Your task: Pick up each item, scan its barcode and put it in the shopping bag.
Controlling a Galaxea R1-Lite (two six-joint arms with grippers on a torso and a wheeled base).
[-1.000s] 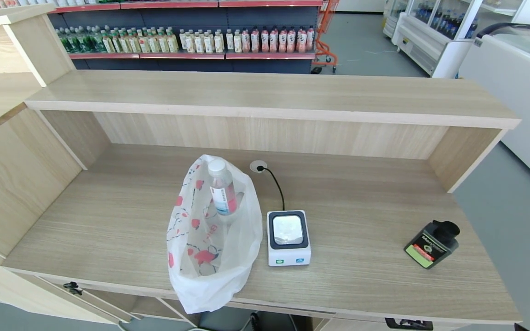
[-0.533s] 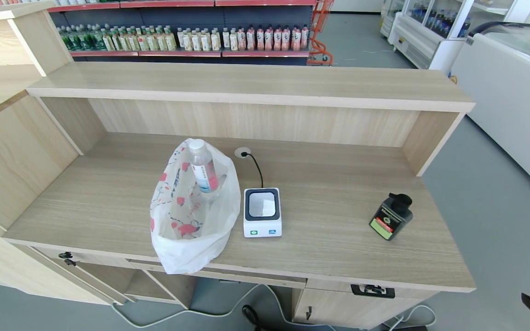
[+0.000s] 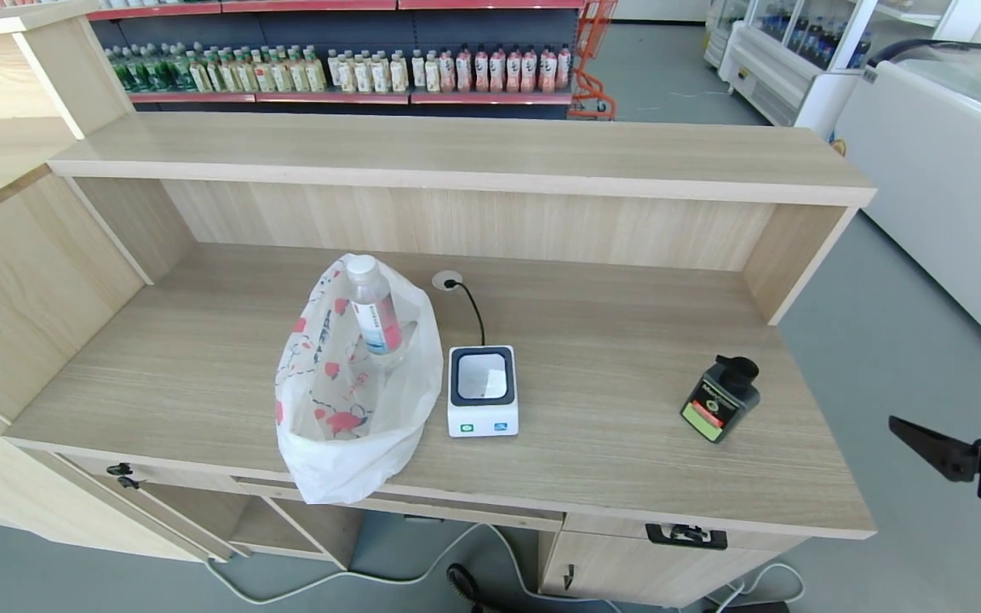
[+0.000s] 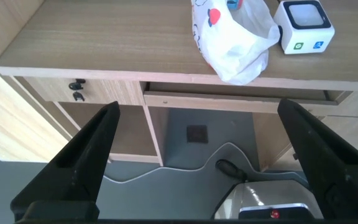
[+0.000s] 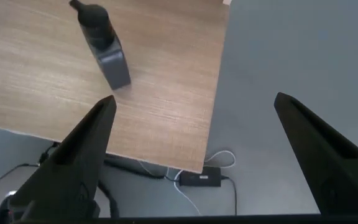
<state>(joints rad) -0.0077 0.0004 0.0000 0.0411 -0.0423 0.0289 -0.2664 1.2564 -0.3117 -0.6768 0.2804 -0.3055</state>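
Your black bottle stands on the right part of the wooden counter, well right of the barcode scanner. The shopping bag sits just left of the scanner, its mouth open, with a clear water bottle leaning inside at the far side. Your right gripper hangs off the counter's right end, jaws spread wide and empty. Your left gripper is raised, in front of the counter's near edge by the bag, jaws likewise apart and holding nothing.
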